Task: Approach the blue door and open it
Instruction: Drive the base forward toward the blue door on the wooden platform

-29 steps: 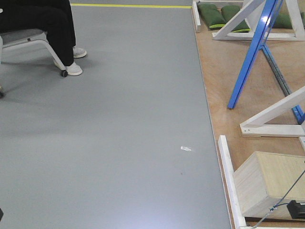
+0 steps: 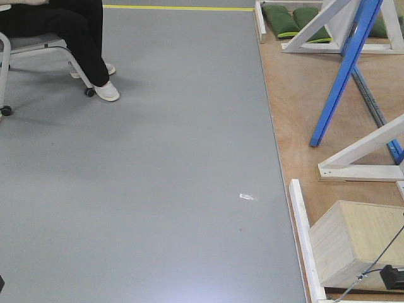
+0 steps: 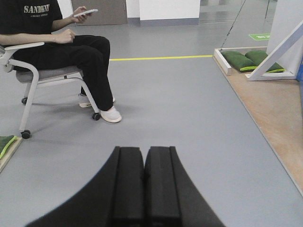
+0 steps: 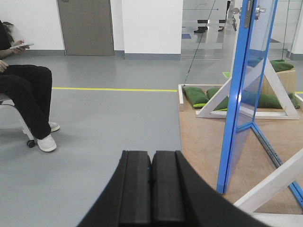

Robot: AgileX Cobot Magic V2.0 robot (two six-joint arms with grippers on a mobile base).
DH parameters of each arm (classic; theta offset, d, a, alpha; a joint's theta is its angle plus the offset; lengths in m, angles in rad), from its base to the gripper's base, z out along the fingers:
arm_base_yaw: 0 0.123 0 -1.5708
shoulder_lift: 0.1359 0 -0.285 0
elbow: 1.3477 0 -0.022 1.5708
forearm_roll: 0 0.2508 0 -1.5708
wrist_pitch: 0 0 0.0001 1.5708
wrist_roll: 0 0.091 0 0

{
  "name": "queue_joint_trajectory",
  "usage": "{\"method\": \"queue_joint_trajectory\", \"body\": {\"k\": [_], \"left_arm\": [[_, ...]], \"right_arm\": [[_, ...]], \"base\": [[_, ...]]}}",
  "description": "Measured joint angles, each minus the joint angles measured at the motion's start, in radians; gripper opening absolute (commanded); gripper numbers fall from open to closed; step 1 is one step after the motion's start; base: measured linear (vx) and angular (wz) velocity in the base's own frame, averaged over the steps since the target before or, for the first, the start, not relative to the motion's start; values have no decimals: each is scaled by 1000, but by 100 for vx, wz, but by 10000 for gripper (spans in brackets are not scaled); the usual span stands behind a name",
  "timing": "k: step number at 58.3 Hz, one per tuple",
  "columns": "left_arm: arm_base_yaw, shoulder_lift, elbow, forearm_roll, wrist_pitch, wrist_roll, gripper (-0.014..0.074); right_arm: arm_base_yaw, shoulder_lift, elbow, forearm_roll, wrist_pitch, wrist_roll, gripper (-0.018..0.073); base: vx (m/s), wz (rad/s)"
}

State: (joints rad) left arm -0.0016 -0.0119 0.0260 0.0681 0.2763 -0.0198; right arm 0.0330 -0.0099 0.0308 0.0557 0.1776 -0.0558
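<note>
One blue door [image 4: 236, 94] — two tools, left tool [image 3: 144, 158] and right tool [image 4: 151, 161], both pinched closed

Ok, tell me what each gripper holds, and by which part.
Nothing. The left gripper and right gripper are both shut empty, pads together; the blue door stands untouched.

The front view looks steeply down on the smooth grey floor [image 2: 158, 158]. Both wrist views sit low, facing ahead, the right near the glossy blue door [image 4: 238, 104]. All share the thin yellow line [image 2: 177, 7].
</note>
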Motion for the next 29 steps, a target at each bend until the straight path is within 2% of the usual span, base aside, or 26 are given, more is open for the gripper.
{"method": "queue_joint_trajectory", "body": {"k": [29], "left_arm": [[0, 0, 0, 0, 0, 0, 73]], "right_arm": [[0, 0, 0, 0, 0, 0, 12]], "base": [[3, 0]]}}
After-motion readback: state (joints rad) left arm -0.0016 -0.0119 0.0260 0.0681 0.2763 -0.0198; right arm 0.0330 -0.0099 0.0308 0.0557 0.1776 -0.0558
